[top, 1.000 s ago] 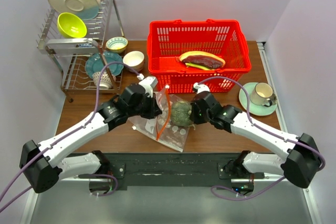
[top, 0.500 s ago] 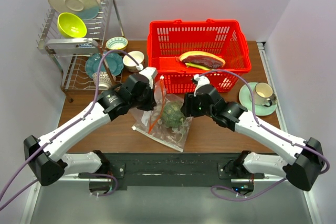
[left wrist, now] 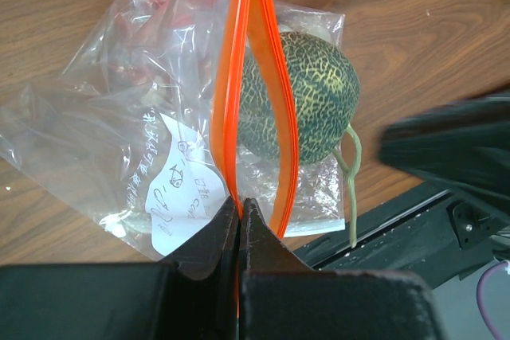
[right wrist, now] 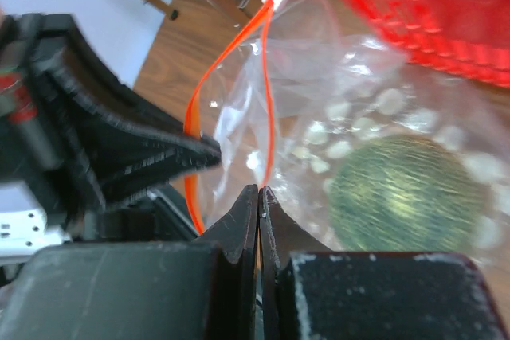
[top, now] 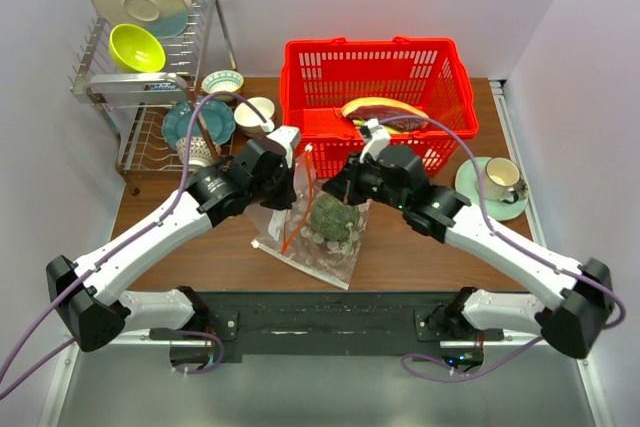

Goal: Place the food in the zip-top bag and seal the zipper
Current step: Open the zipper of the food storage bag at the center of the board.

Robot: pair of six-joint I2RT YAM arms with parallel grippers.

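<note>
The zip-top bag [top: 312,253] hangs with its mouth held apart, and its orange-red zipper [left wrist: 226,93] spreads into two strips. My left gripper [left wrist: 239,201] is shut on the left strip. Short of the other strip [right wrist: 268,109] my right gripper [right wrist: 259,189] is shut, facing the left one across the mouth. A dark green netted ball [top: 334,217] of the food rests inside the plastic below the opening, also seen as the ball [left wrist: 307,105] and the ball [right wrist: 398,193]. The red-brown slab [top: 385,107] lies in the red basket [top: 300,87], partly behind my right arm.
The red basket stands just behind the bag. A dish rack [top: 150,67] with plates and bowls fills the back left, with small bowls [top: 255,112] beside it. A cup on a saucer [top: 497,182] sits at the right. White dots show on plastic around the ball.
My right gripper let go of the green ball, which now sits in the bag, then rose to the mouth and shut. The left gripper lifted the mouth slightly.
</note>
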